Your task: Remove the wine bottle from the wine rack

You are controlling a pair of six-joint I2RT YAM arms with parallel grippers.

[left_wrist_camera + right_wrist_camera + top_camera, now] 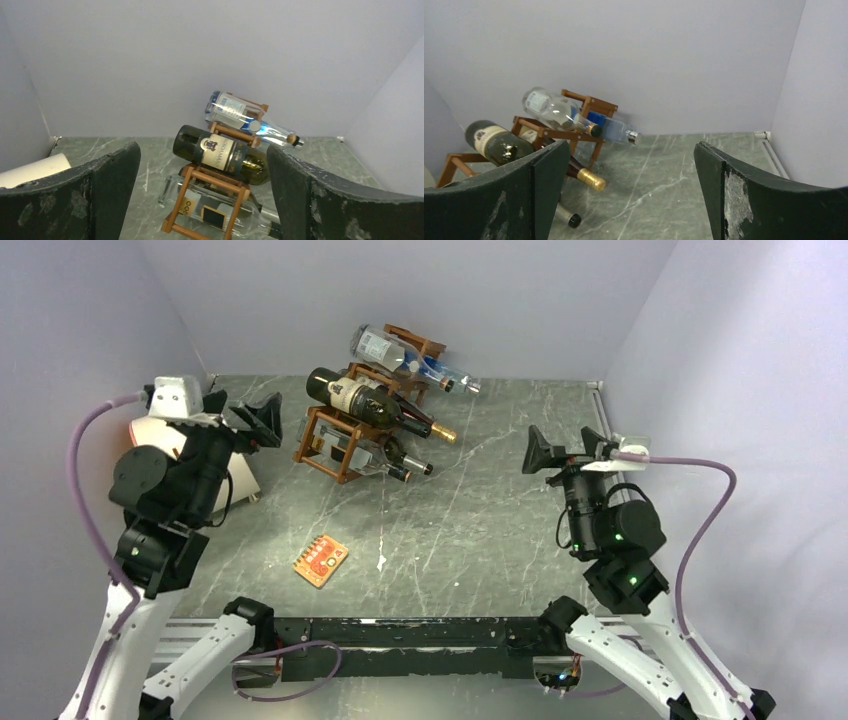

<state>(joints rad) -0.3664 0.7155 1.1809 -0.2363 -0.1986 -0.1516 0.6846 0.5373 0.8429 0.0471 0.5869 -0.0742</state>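
Observation:
The reddish-brown wooden wine rack (318, 430) stands at the back of the table, left of centre. A dark green wine bottle (365, 400) with a cream label and a black cap lies across its middle step. A clear bottle (400, 355) lies on the top step and another clear bottle (372, 458) in the bottom cell. My left gripper (240, 415) is open and empty, left of the rack and apart from it. In the left wrist view the rack (220, 181) and the wine bottle (220, 152) show between the fingers. My right gripper (567, 448) is open and empty, well right of the rack.
A cream cylinder (240, 478) lies behind my left arm by the left wall; it also shows in the left wrist view (35, 170). An orange card (321, 560) and a small white scrap (381, 562) lie on the marble table in front. Walls close in on three sides.

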